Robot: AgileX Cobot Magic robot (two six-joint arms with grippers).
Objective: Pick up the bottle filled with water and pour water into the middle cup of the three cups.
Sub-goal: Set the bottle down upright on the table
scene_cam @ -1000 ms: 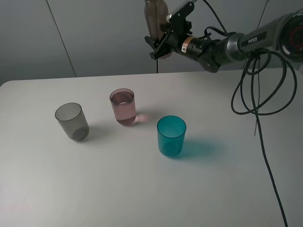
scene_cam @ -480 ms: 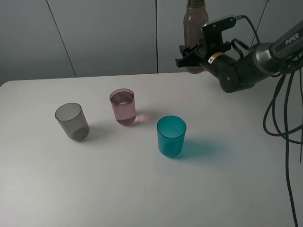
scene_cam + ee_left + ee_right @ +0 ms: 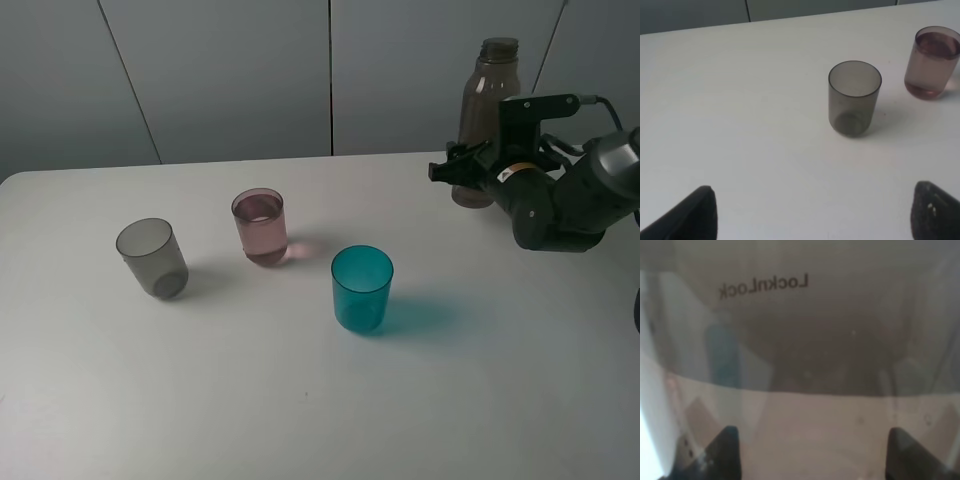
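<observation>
Our right gripper (image 3: pixel 468 168) is clamped on the bottle (image 3: pixel 487 95), which stands upright between its fingers with the neck rising above them; the middle cup (image 3: pixel 260 226), holding liquid, sits well apart from them, the teal cup (image 3: pixel 361 288) nearer; our left gripper (image 3: pixel 812 215) gapes wide and empty, the grey cup (image 3: pixel 854 97) ahead of its fingers.

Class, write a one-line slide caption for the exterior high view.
Right end effector grips the upright bottle, far right; grey cup, pink middle cup and teal cup stand apart on the table.
</observation>
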